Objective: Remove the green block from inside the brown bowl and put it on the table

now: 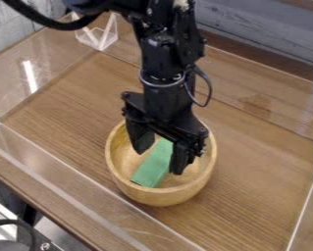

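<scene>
Near the front edge of the table (pixel 257 196), wood-grained and glossy with a brownish tone, the brown bowl (pixel 182 193) is sitting upright. Round shape, thick walls, light tan wood, smooth rounded rim. Inside it, the green block (pixel 151 170) is lying on the bowl floor: flat, elongated, straight-sided, plain bright green. Its long axis is running diagonally in the view, one end pointing toward the lower left near the bowl's front wall, the other toward the upper right, going up beneath the gripper. The upper end is partly covered, so its full outline is not showing.

Over the back part of the bowl, the gripper (pixel 162 133) is reaching down, black and angular, with jointed links and a dull finish. Its jaws are standing wide apart, one side toward the bowl's left, the other toward the right. It is blocking the view of the bowl's back rim and some of the interior. Whether either finger is touching the block or the wall, the view is not settling. A thin black cable is looping out beside the arm.

At lower left, dark cables (pixel 18 227) are curving past the table's border. Farther back, a clear, angular plastic piece (pixel 98 33) is standing at the upper left, and see-through walls are edging the tabletop.
</scene>
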`<state>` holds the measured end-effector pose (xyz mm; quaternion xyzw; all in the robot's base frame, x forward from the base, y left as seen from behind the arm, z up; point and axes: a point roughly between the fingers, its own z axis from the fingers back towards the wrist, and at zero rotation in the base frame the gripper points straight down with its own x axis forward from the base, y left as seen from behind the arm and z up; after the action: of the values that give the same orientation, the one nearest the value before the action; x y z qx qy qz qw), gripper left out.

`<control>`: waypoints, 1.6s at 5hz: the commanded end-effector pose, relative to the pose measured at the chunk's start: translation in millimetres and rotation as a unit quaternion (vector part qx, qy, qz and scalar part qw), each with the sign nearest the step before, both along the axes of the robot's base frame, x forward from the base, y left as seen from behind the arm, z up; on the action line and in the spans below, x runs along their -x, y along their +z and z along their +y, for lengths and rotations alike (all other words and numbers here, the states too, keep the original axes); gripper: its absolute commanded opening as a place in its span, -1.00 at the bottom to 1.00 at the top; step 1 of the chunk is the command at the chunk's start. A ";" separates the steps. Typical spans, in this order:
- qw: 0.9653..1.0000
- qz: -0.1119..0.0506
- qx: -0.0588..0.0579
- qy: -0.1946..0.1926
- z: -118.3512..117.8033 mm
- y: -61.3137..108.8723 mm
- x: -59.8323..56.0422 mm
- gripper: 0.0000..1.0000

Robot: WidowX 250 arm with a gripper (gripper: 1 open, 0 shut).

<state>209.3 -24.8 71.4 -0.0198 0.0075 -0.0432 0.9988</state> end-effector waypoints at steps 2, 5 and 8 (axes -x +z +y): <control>1.000 -0.025 0.010 0.000 3.2 10.7 -5.6 1.00; 0.999 -0.029 0.020 -0.003 7.0 11.7 -6.3 1.00; 0.999 -0.030 0.026 -0.007 10.5 11.0 -7.5 1.00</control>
<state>211.5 -16.1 74.5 -0.0447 -0.0032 -0.0530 0.9976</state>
